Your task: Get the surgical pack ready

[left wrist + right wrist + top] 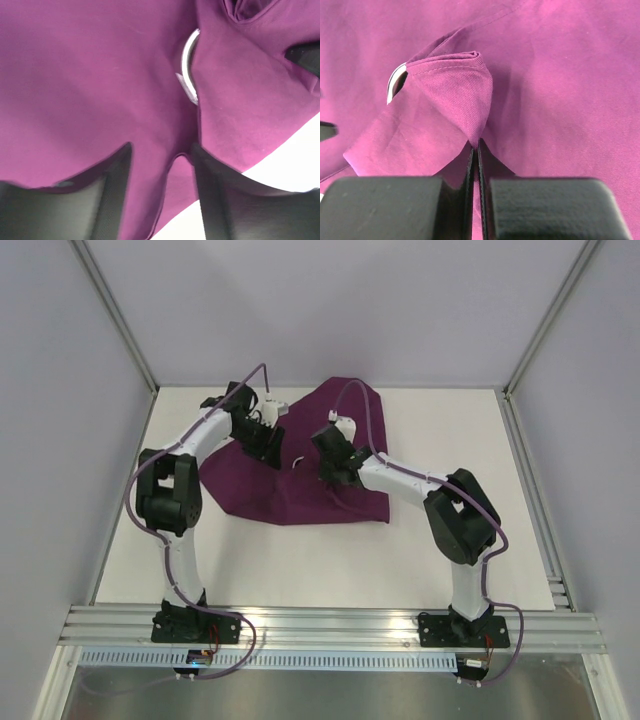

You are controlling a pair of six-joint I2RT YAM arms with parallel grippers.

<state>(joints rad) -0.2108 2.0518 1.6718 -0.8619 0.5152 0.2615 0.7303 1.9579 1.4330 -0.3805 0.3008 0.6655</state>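
**Purple cloth pinched on the right, straddled on the left**

From above, the dark purple cloth lay spread and rumpled on the far half of the white table. Both arms reached over it. The left gripper was near its left border and the right gripper was nearer its middle. That view was too distant to show how either pair of jaws stood, or what the cloth covered.

The wrist cameras supplied this. The left wrist view showed a curved, shiny steel ring handle poking out from under a folded edge of the cloth, ahead of the left gripper's tips and apart from them. Its jaws stood released, wide apart, with a fold line of the cloth running between them. Bare table showed past the cloth's border at lower right.

In the right wrist view the jaws were clenched on a pinch of the cloth, drawing it up into a stitched peak directly ahead of the tips. To the left of that peak, a sliver of bright steel showed in a gap under the fold. What it belonged to could not be told.
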